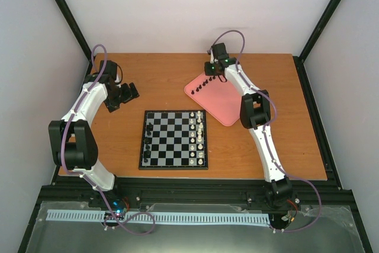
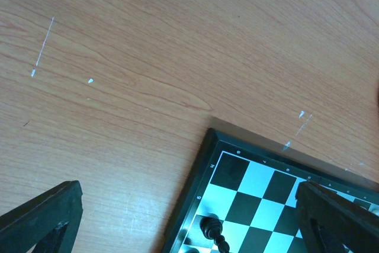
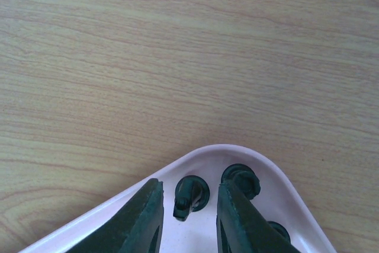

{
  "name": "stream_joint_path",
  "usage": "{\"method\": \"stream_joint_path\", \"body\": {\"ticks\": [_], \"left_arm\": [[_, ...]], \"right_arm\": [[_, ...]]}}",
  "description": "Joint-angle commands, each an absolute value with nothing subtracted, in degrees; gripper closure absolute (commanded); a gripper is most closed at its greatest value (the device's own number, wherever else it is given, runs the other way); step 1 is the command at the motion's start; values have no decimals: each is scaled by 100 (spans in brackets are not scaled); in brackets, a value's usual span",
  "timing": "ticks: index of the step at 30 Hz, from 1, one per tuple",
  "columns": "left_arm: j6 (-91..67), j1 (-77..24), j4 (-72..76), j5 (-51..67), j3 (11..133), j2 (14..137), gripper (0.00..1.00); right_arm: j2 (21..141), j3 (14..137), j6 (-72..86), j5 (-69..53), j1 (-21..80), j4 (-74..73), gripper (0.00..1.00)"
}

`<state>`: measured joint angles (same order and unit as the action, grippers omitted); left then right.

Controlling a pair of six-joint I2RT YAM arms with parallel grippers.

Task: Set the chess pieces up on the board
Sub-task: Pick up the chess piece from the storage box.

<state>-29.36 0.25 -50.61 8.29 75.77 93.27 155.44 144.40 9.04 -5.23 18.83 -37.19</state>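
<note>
The board (image 1: 174,140) lies mid-table, with several black chess pieces (image 1: 148,137) along its left edge. More black chess pieces (image 1: 204,84) stand in a row on the pink tray (image 1: 224,103). My right gripper (image 1: 212,70) hovers over the tray's far corner. In the right wrist view this gripper (image 3: 189,188) is slightly open, its fingers either side of one black piece (image 3: 193,194) with a gap on each side. My left gripper (image 1: 127,94) is open and empty, left of the board. Its wrist view shows the board's corner (image 2: 204,164) and one black piece (image 2: 212,229).
White pieces (image 1: 200,137) line the board's right edge. Two more black pieces (image 3: 241,181) (image 3: 277,230) stand close to the right finger, inside the tray rim (image 3: 207,149). Bare wood table (image 2: 148,57) surrounds the board. Black frame posts rise at the table's back corners.
</note>
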Motion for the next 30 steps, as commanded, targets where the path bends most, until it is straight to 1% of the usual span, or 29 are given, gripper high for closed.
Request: {"method": "stream_joint_path", "body": {"ticks": [1, 6, 21, 22, 24, 25, 30], "left_arm": [[-2971, 0, -5098, 813, 7810, 9394, 0], [-2976, 0, -5108, 800, 7848, 9418, 0], [-2962, 0, -5129, 809, 7879, 9468, 0], [-2962, 0, -5132, 806, 7888, 9466, 0], [-2954, 0, -5134, 814, 7892, 9466, 0], [-2953, 0, -5140, 818, 7897, 9466, 0], [-2945, 0, -5135, 817, 7888, 9466, 0]], "right_arm": [[15662, 14607, 904, -587, 1828, -3578, 71], [15688, 14616, 925, -633, 1827, -3567, 75], [15742, 14641, 946, -644, 1819, -3459, 77], [15746, 14655, 955, -629, 1819, -3446, 78], [15750, 14669, 959, -624, 1819, -3429, 86], [15750, 14669, 965, -614, 1819, -3431, 89], [15727, 14662, 946, -645, 1819, -3510, 96]]}}
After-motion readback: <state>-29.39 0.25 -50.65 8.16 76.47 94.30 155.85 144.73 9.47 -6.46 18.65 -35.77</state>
